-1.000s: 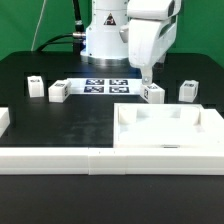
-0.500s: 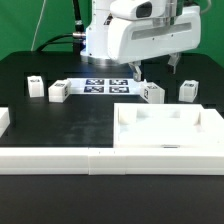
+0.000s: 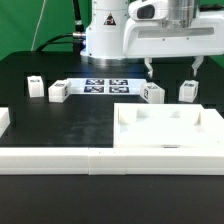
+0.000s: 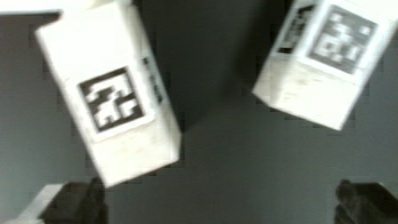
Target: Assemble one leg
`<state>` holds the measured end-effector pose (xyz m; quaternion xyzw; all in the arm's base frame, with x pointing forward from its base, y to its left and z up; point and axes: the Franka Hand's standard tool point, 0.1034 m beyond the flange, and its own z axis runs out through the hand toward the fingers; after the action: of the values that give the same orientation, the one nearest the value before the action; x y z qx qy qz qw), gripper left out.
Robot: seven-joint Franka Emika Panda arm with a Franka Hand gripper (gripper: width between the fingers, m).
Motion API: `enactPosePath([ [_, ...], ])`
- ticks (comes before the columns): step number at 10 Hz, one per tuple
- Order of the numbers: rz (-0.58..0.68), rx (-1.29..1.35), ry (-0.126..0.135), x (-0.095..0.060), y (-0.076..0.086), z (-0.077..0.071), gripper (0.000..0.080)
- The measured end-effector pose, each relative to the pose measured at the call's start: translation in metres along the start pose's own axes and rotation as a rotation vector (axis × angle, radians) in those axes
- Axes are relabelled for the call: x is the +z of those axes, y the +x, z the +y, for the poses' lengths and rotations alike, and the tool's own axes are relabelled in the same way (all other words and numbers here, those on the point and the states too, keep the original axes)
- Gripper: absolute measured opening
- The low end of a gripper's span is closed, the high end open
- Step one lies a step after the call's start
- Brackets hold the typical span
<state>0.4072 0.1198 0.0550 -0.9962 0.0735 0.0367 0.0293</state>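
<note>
Several small white legs with black-and-white tags stand on the black table. Two are at the exterior view's right [image 3: 152,93] [image 3: 187,91] and two at its left [image 3: 58,91] [image 3: 35,86]. My gripper [image 3: 172,68] hangs open and empty just above and between the two right legs, one fingertip [image 3: 148,69] over each side. In the wrist view the two legs [image 4: 116,95] [image 4: 329,60] lie ahead of my gripper [image 4: 221,205], with dark table between them. The jaws stand wide apart with nothing in them.
The large white tray part [image 3: 165,128] with compartments lies in front of the right legs. The marker board [image 3: 105,86] lies behind the table's middle, by the robot base. A long white bar [image 3: 50,160] runs along the front edge, and a white piece [image 3: 4,120] sits at the left.
My gripper has turned about its axis and shifted toward the exterior view's right. Its fingers now span the space over both right legs. The legs have not moved.
</note>
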Motion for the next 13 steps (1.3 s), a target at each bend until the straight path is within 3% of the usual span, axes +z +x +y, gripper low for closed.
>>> enactPosePath([
  [3,-0.006,0.184,0.014,0.000,-0.001,-0.002,0.0649],
  [6,-0.033,0.163,0.009,0.001,-0.003,0.000,0.0649],
  [8,-0.074,0.170,0.002,0.006,-0.013,-0.007,0.0649],
  [9,-0.163,0.176,-0.010,0.009,-0.022,-0.008,0.0649],
  [13,-0.474,0.176,-0.006,0.010,-0.023,-0.016,0.0649],
])
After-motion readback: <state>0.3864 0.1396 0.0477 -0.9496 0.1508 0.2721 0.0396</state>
